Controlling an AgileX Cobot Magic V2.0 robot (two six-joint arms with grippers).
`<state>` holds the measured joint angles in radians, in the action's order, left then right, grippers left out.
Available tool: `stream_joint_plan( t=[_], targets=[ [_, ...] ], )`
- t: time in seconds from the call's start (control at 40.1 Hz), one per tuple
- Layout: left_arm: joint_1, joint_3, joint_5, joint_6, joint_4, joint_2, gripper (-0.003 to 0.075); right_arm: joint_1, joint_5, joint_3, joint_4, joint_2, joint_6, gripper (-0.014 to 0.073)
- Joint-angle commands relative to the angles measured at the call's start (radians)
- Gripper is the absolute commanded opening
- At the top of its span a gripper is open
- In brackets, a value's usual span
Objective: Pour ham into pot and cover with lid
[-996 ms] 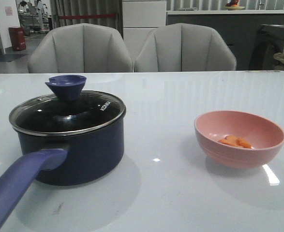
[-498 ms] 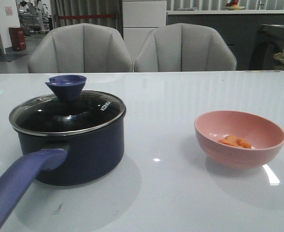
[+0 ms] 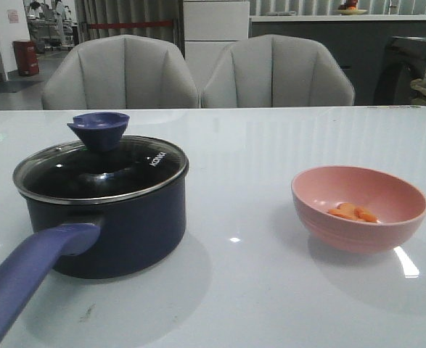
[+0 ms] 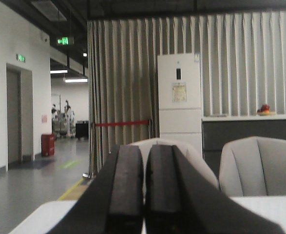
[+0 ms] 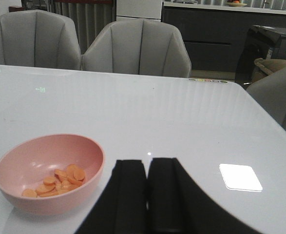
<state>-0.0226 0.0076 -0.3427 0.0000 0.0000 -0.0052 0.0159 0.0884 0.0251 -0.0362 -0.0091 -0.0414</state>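
Note:
The dark navy pot point(image 3: 118, 232) stands on the white table at the left, its purple-blue handle point(image 3: 31, 272) pointing toward the front. The glass lid point(image 3: 100, 170) with its purple-blue knob point(image 3: 99, 128) sits on the pot. Several orange ham slices point(image 3: 352, 212) lie in the pink bowl point(image 3: 358, 208) at the right; the slices point(image 5: 55, 181) and the bowl point(image 5: 50, 173) also show in the right wrist view. My left gripper point(image 4: 143, 151) is shut and empty, raised above the table. My right gripper point(image 5: 147, 165) is shut and empty, just right of the bowl.
Two grey chairs point(image 3: 198, 72) stand behind the table's far edge. The glossy white tabletop point(image 3: 256, 181) stretches between pot and bowl. A dark counter and a white cabinet are far behind.

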Motion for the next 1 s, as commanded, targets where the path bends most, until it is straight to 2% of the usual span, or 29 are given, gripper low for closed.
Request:
stream_joint_plan(
  t=[0.0,0.075,0.149,0.324,0.423,0.573,0.971],
  targets=[
    [0.0,-0.014,-0.109,0.0,0.0,-0.019,0.0113,-0.007,-0.076,0.011,0.013,-0.019,-0.003,0.0141],
    [0.0,-0.093,-0.007,0.0,0.0,-0.004,0.0114,-0.007,-0.076,0.011,0.013,-0.019,-0.003,0.0141],
    [0.0,-0.2,0.152,0.0,0.0,0.03,0.0113,-0.007,-0.076,0.011,0.013,-0.019,-0.003,0.0141],
    [0.0,-0.417,0.497,0.0,0.0,0.177,0.0113,-0.007,-0.076,0.011,0.013,-0.019,-0.003,0.0141],
    [0.0,-0.513,0.649,0.0,-0.005,0.263,0.0113,-0.007,-0.076,0.011,0.013,-0.019,-0.003,0.0141],
    [0.0,-0.555,0.734,0.0,-0.039,0.345,0.0113,-0.007,-0.076,0.011,0.013,-0.019,-0.003,0.0141],
    [0.0,-0.529,0.727,0.0,-0.075,0.402,0.0122,-0.007,-0.076,0.011,0.013,-0.019,-0.003,0.0141]
  ],
)
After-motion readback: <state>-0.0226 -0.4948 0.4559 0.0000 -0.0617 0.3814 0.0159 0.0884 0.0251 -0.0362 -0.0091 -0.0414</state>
